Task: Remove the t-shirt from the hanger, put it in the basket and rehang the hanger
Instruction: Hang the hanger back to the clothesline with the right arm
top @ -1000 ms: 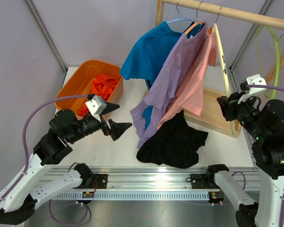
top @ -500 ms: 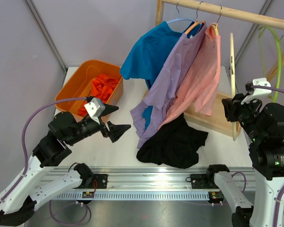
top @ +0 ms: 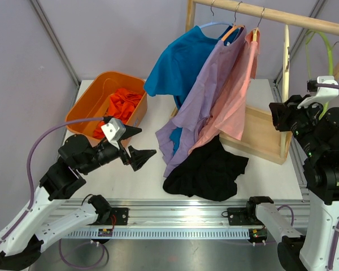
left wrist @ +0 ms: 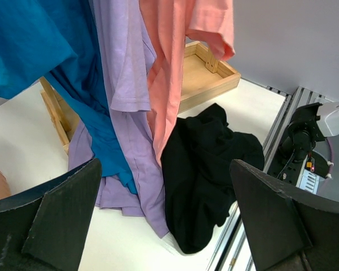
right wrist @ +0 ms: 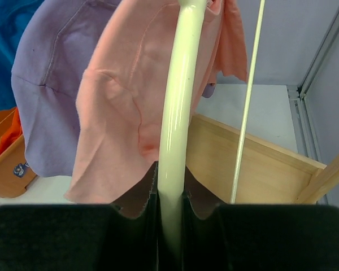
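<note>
The right gripper point(right wrist: 170, 195) is squeezed shut on a pale yellow plastic hanger point(top: 285, 68). It holds the hanger up on end, just beside the pink t-shirt point(top: 237, 96). I can see no cloth on this hanger.

A black t-shirt point(top: 206, 169) lies in a heap on the white table point(top: 130, 186). It is under the hanging shirts, and no gripper touches it.

The pink t-shirt, a purple t-shirt point(top: 200, 107) and a blue t-shirt point(top: 178, 62) hang from the wooden rail point(top: 282, 16). The purple one reaches down to the table.

The left gripper point(top: 148, 139) is in the air above the table, left of the black t-shirt. Its two fingers are wide apart and hold nothing.

An orange plastic tub point(top: 85, 110) sits at the back left with red-orange cloth point(top: 121, 104) in it.
</note>
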{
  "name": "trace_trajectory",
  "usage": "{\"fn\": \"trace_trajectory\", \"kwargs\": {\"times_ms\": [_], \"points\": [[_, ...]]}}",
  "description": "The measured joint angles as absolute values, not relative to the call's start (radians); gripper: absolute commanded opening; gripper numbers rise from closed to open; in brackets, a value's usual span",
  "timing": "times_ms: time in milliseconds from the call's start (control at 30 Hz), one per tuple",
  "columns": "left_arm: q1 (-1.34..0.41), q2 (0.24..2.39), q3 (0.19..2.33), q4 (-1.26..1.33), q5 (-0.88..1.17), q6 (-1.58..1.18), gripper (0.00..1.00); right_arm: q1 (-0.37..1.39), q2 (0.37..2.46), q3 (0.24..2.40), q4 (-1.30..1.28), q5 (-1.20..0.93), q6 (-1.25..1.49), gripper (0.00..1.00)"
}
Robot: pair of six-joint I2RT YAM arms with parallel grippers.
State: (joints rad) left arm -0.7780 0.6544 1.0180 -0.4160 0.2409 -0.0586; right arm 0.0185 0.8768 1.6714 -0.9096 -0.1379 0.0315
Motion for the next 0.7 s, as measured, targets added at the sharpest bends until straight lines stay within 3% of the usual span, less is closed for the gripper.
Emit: {"fn": "trace_trajectory", "kwargs": {"times_ms": [567, 700], "points": [[-0.778, 0.641, 0.988, -0.404, 0.262, -0.064, 0.99, 0.016, 1.065, 1.669, -0.823, -0.116, 0.196, 0.00], [-0.778, 0.642, 0.987, -0.397, 0.266, -0.070, 0.99, -0.054, 1.122, 1.703, -0.784, -0.145, 0.242, 0.00]]}}
